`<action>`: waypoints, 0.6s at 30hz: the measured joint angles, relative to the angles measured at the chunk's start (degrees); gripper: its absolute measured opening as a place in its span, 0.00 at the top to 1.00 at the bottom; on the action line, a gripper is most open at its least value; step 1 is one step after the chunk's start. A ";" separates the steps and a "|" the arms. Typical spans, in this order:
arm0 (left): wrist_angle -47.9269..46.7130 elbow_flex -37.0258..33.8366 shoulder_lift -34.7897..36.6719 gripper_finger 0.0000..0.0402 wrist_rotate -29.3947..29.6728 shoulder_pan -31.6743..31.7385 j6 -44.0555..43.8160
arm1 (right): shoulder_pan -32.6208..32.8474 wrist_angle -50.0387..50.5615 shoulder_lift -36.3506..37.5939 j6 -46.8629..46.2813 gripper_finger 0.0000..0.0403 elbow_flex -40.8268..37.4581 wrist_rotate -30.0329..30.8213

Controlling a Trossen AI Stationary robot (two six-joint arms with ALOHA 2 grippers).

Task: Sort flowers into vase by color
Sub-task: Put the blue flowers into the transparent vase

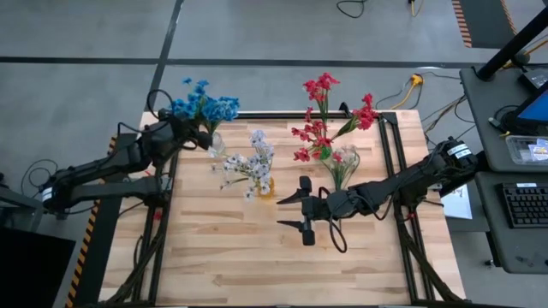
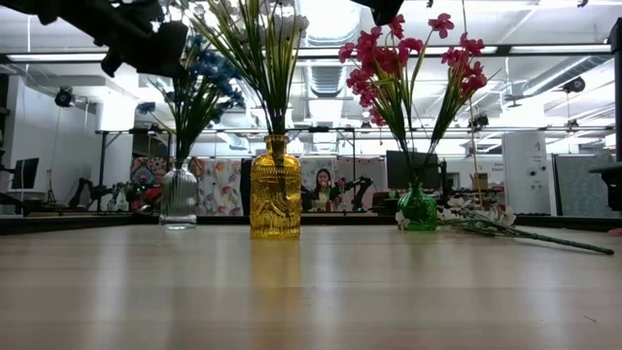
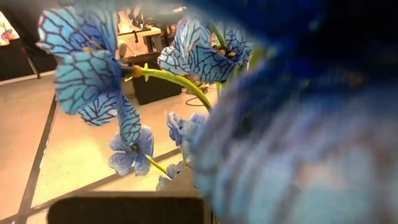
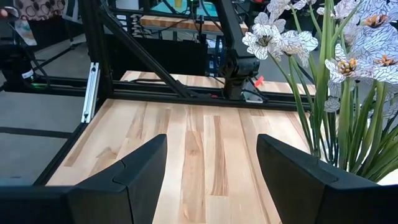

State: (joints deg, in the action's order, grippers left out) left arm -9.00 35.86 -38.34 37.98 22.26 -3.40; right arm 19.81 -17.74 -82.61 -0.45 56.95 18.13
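Note:
Blue flowers (image 1: 204,104) stand in a clear glass vase (image 2: 178,197) at the table's far left. White flowers (image 1: 253,162) stand in a yellow vase (image 2: 275,190) at mid-table, and red flowers (image 1: 325,120) in a green vase (image 2: 418,207) to its right. One white sprig (image 2: 505,229) lies flat on the table right of the green vase. My left gripper (image 1: 199,133) is up among the blue blossoms (image 3: 93,68), which fill its wrist view. My right gripper (image 1: 297,211) hangs open and empty over bare wood, near-right of the yellow vase, with the white flowers (image 4: 336,74) beside it.
A black frame rail (image 4: 186,93) runs along the table's edges. Bare wood (image 1: 231,257) stretches across the near half of the table. A desk with a keyboard (image 1: 527,205) stands off the right side. A person (image 2: 322,188) sits in the room beyond the table.

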 joint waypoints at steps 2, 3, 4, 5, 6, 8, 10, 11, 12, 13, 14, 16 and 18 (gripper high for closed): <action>-0.41 0.00 -0.45 1.00 0.00 0.00 -0.55 | 0.00 0.00 0.00 0.00 0.40 0.00 0.00; -0.64 0.00 -0.63 1.00 0.02 0.00 -0.80 | 0.00 0.00 0.00 0.00 0.40 0.00 0.00; -0.74 0.00 -0.83 1.00 0.02 0.00 -1.34 | 0.00 0.00 0.00 0.00 0.40 0.00 0.00; -0.82 0.00 -1.00 1.00 0.02 0.00 -1.79 | 0.00 0.00 0.00 0.00 0.40 0.00 0.00; -0.93 0.00 -1.15 1.00 0.02 0.00 -2.06 | 0.00 0.00 0.00 0.00 0.40 0.00 0.00; -0.97 0.00 -1.44 1.00 0.02 0.00 -2.66 | 0.00 0.00 0.00 0.00 0.40 0.00 0.00; -1.29 0.00 -1.73 1.00 0.04 0.00 -3.66 | 0.00 0.00 0.00 0.00 0.40 0.00 0.00; -1.47 -0.04 -1.86 1.00 0.02 0.00 -3.87 | 0.00 0.00 0.00 0.00 0.40 0.00 0.00; -1.48 -0.19 -1.95 1.00 0.02 -0.02 -4.15 | 0.00 0.00 0.00 0.00 0.40 0.00 0.00; -1.49 -0.41 -2.07 1.00 0.02 -0.02 -4.37 | 0.00 0.00 0.00 0.00 0.40 0.00 0.00; -1.50 -0.69 -2.16 1.00 0.02 0.00 -4.62 | 0.00 0.00 0.00 0.00 0.40 0.00 0.00; -1.52 -1.44 -2.33 1.00 0.02 0.00 -4.99 | 0.00 0.08 0.00 0.00 0.40 0.00 0.00; -1.24 -2.41 -2.33 1.00 0.04 -0.01 -5.80 | 0.00 0.30 0.00 -0.01 0.40 0.00 0.00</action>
State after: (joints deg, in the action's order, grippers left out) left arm -10.25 33.45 -40.66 38.02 22.25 -9.20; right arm 19.81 -17.43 -82.61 -0.46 56.95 18.13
